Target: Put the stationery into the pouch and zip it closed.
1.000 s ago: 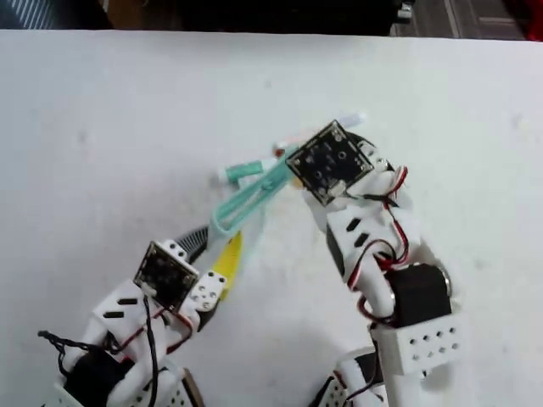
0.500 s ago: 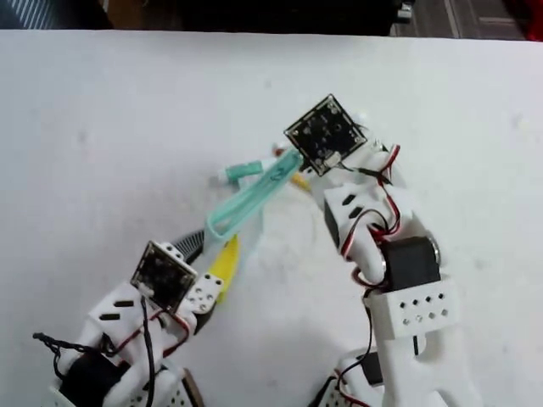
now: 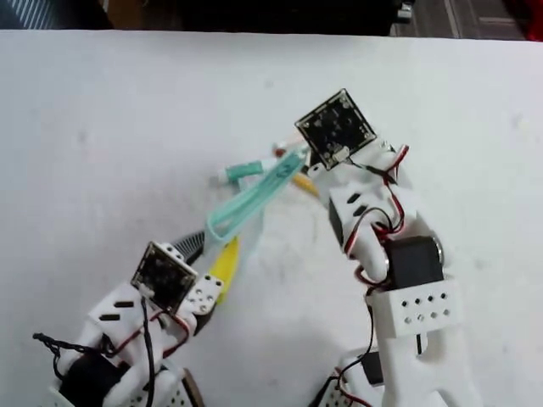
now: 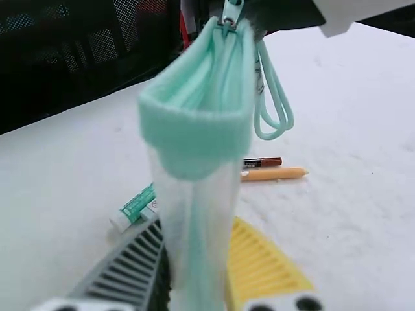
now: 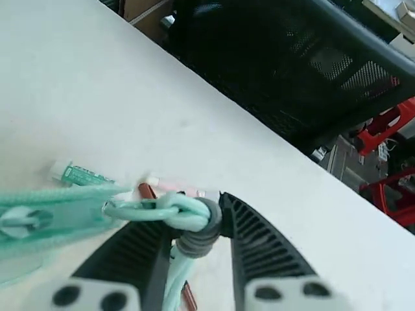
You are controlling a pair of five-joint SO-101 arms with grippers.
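A clear pouch (image 4: 194,194) with mint trim (image 3: 250,199) hangs above the table, stretched between both arms. My left gripper (image 3: 217,256) is shut on its lower end, grey and yellow fingers (image 4: 259,265) on either side. My right gripper (image 5: 188,217) is shut on the mint zipper pull loop (image 5: 172,210) at the far end (image 3: 297,161). The zipper slider (image 4: 228,23) sits at that far end. On the table under the pouch lie a green-white tube (image 3: 237,172), an orange pencil (image 4: 272,173) and a brown marker (image 4: 262,162).
The white table (image 3: 127,110) stretches wide to the left and back. Its far edge (image 3: 254,30) meets dark clutter, including a black mesh chair (image 5: 311,58). The right arm's body (image 3: 407,288) stands at the front right.
My right gripper has drawn back and slightly right with the pull loop, stretching the pouch longer. The left arm has stayed put.
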